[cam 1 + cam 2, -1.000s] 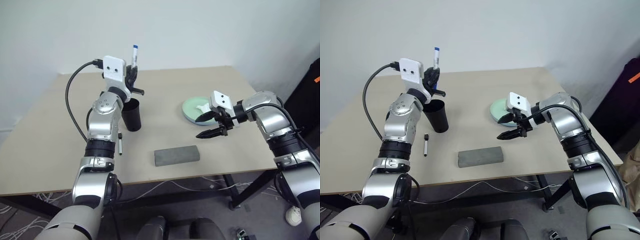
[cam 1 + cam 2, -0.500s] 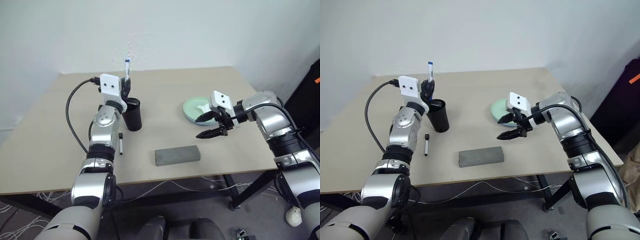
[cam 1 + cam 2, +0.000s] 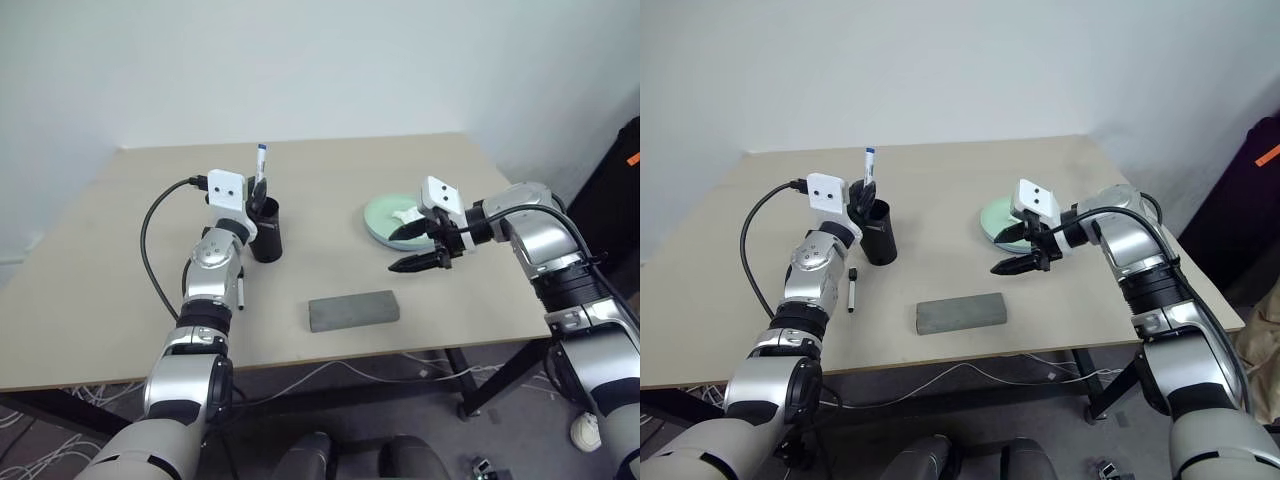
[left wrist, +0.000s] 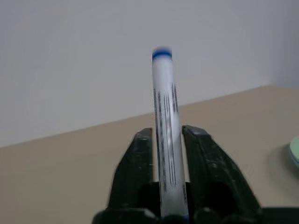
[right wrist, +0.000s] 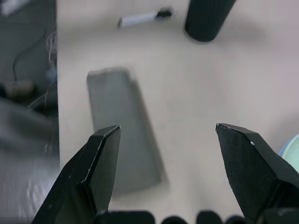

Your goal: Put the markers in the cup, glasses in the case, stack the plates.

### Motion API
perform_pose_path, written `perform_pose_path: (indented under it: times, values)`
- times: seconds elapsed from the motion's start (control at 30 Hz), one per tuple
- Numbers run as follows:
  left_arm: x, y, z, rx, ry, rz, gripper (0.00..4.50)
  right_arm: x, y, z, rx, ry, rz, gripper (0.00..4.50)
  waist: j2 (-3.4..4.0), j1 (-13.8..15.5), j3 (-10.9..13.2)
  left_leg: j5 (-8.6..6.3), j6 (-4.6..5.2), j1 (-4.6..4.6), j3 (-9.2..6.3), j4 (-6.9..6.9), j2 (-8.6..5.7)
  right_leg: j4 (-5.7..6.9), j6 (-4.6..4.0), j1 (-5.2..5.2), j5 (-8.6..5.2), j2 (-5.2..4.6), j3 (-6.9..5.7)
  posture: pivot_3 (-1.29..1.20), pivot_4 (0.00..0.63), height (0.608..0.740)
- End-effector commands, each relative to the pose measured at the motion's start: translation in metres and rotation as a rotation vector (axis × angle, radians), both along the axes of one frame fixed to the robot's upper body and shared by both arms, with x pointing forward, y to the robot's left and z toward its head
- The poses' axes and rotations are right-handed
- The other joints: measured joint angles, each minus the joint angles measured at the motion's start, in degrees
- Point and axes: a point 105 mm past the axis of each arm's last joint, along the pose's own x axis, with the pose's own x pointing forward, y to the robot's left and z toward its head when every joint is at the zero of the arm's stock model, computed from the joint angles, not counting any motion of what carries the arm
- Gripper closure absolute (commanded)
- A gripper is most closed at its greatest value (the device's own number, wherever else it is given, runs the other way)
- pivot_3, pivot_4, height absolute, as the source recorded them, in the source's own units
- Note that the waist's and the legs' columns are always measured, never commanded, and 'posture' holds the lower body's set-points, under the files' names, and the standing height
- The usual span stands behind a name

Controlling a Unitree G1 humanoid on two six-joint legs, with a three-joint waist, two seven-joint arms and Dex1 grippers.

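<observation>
A marker with a blue cap (image 3: 260, 160) stands upright with its lower end inside the black cup (image 3: 266, 238). My left gripper (image 3: 258, 197) is at the cup's rim, shut on this marker (image 4: 163, 93). The marker with the black cap (image 3: 240, 290) lies on the table just in front of the cup. The grey case (image 3: 353, 311) lies closed near the front edge. A pale green plate (image 3: 380, 215) sits to the right with something white and crumpled on it. My right gripper (image 3: 395, 254) hovers open beside that plate, above the table. The glasses are out of view.
The beige table (image 3: 120, 300) has bare room on its left half and behind the cup. A white wall stands behind the table. A black cable loops from my left wrist (image 3: 150, 240).
My left gripper has come down with the blue-capped marker, from well above the cup to its rim. The right gripper has stayed where it was, open.
</observation>
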Motion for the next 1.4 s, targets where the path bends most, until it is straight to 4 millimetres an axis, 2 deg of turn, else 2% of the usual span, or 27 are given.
perform_pose_path:
  times: [0.03,0.23,0.27,0.4,0.6,0.77,0.87,1.0,1.17,1.33,1.4]
  values:
    - [-0.001,0.000,0.011,0.018,-0.040,-0.009,2.25,0.002,0.002,0.028,0.067,-0.049,0.000,0.96,-0.02,0.0,0.0,0.00,0.00,0.01,-0.03,0.00,0.00,0.00,0.00,-0.01,0.00,0.00,0.00,0.00,0.000,0.740]
    - [-0.001,0.003,0.010,0.025,-0.037,0.001,0.12,0.003,0.001,0.027,0.064,-0.046,-0.007,0.96,-0.03,0.1,0.0,0.00,0.00,0.00,-0.03,0.02,-0.02,-0.01,0.00,-0.05,0.00,-0.01,-0.01,0.00,0.000,0.740]
    - [-0.002,0.004,0.010,0.027,-0.037,0.004,0.05,0.003,0.001,0.026,0.063,-0.047,-0.008,0.96,-0.03,0.1,0.0,0.00,0.00,0.01,-0.01,0.02,-0.03,-0.01,0.01,-0.05,0.00,-0.01,-0.01,0.00,0.000,0.740]
    - [-0.002,0.007,0.014,0.031,-0.045,0.011,0.05,0.004,0.002,0.027,0.063,-0.047,-0.010,0.96,-0.03,0.1,0.0,0.00,0.00,0.00,-0.02,0.02,-0.02,-0.01,0.00,-0.06,0.00,0.00,0.00,0.00,0.000,0.740]
    - [-0.013,0.015,0.038,0.012,-0.020,-0.035,0.05,0.004,-0.001,0.026,0.053,-0.050,-0.017,0.96,-0.03,-0.2,0.0,0.00,0.00,0.00,-0.01,0.02,-0.02,-0.01,0.01,-0.07,0.00,0.01,0.01,0.00,0.000,0.740]
    - [-0.033,0.027,0.049,-0.013,0.134,-0.033,0.05,0.003,-0.002,0.025,0.047,-0.045,-0.014,0.96,-0.02,-0.3,0.0,0.00,0.00,0.01,-0.03,-0.03,0.00,0.00,0.00,-0.14,0.00,0.06,0.05,0.00,0.000,0.740]
    - [-0.052,0.041,0.046,-0.010,0.275,0.019,0.05,0.003,-0.002,0.026,0.044,-0.038,-0.010,0.96,0.00,-0.4,0.0,0.00,0.00,0.02,-0.05,-0.04,0.00,0.00,0.00,-0.14,-0.01,0.06,0.09,0.00,0.000,0.740]
    - [-0.072,0.053,0.033,0.010,0.435,0.087,0.05,0.001,-0.001,0.026,0.048,-0.029,0.003,0.96,0.00,-0.3,0.0,-0.01,-0.01,0.05,-0.07,-0.10,0.01,0.00,-0.01,-0.14,-0.01,0.08,0.10,0.00,0.000,0.740]
    - [-0.088,0.061,0.006,-0.005,0.600,0.148,0.05,0.001,0.000,0.025,0.049,-0.033,0.006,0.96,0.00,-0.1,0.0,-0.01,-0.01,0.05,-0.13,-0.09,0.00,0.00,-0.02,-0.10,-0.01,0.05,0.13,0.00,0.000,0.740]
    - [-0.093,0.062,-0.044,-0.017,0.778,0.226,0.05,0.001,0.003,0.026,0.054,-0.039,0.010,0.96,0.00,-0.1,0.0,-0.01,-0.01,0.06,-0.13,-0.10,0.00,0.00,-0.03,-0.10,-0.01,0.04,0.15,0.00,0.000,0.740]
    - [-0.089,0.057,-0.054,-0.057,0.798,0.226,0.05,0.001,0.004,0.026,0.057,-0.040,0.012,0.96,-0.02,-0.1,0.0,0.00,-0.02,0.06,-0.13,-0.10,0.00,0.00,-0.03,-0.10,-0.01,0.04,0.15,0.00,0.000,0.740]
